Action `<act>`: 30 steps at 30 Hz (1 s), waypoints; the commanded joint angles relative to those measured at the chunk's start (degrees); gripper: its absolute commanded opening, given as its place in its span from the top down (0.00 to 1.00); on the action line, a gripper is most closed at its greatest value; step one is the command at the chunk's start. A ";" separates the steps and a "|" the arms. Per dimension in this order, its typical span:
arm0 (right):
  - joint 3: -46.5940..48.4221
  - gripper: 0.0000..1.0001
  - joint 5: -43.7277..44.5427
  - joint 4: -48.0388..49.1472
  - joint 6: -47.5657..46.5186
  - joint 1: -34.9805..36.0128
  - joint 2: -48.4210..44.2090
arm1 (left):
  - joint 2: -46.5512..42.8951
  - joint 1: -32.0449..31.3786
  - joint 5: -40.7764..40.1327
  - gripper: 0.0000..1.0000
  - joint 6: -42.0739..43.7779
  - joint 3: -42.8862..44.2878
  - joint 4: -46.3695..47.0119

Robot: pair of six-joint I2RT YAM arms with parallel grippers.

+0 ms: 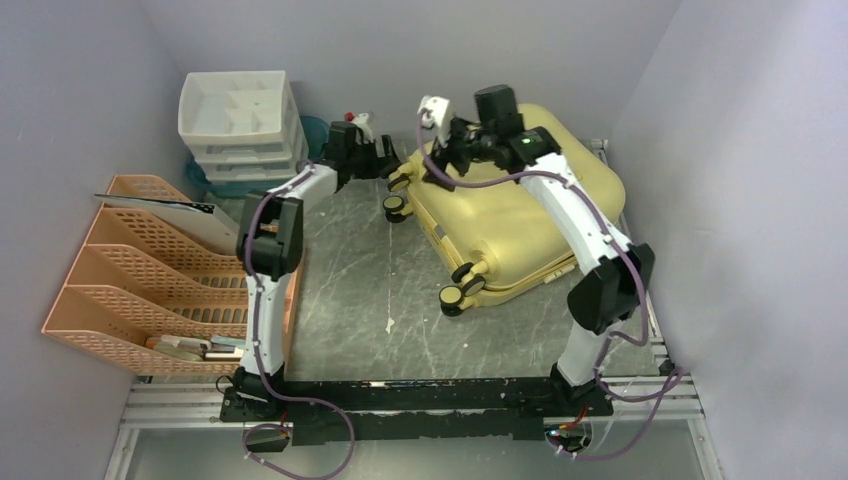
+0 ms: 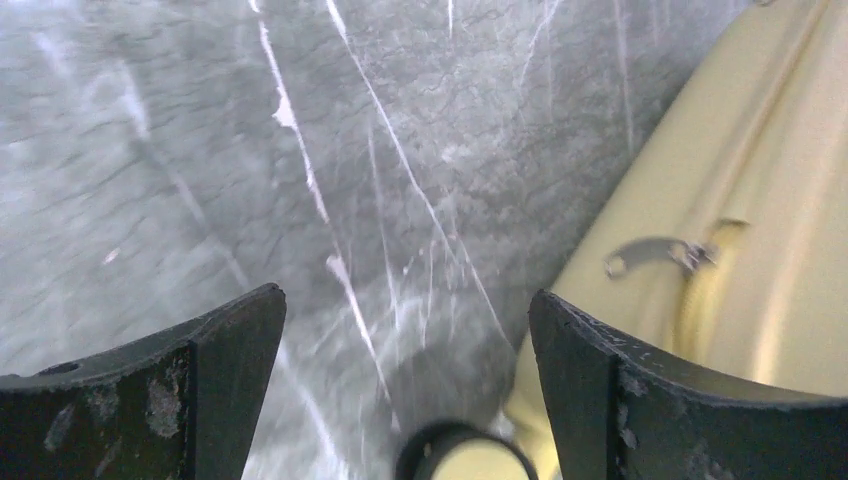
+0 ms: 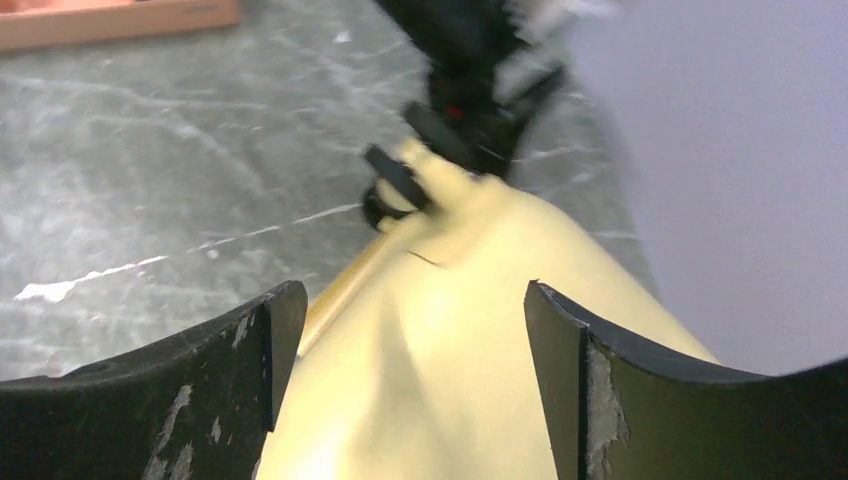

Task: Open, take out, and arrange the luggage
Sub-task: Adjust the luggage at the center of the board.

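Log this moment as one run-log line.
luggage: closed, flat on table | left gripper: open, beside a wheel | right gripper: open, over luggage

The left wrist view is motion-blurred: the luggage (image 2: pixel 760 200) runs off the right edge, and one wheel (image 2: pixel 465 458) is cut by the bottom edge. The right wrist view is blurred too; the left arm (image 3: pixel 470 60) is a dark smear at the luggage's far corner. From above, the right arm (image 1: pixel 575 205) hides part of the shell, and a teal object (image 1: pixel 314 130) sits mostly behind the drawer unit (image 1: pixel 240 125).
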 commanded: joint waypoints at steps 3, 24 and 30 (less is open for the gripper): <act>-6.84 0.06 8.02 17.05 14.80 -6.26 -10.81 | -15.55 0.48 6.78 0.04 0.40 -13.02 0.62; -23.27 0.00 29.57 29.42 31.24 -34.41 -19.38 | -57.36 -4.38 0.00 0.04 28.50 -45.55 -16.62; -26.78 0.00 25.98 31.13 33.32 -43.52 -16.93 | -65.39 -7.77 -3.52 0.04 35.05 -49.76 -15.72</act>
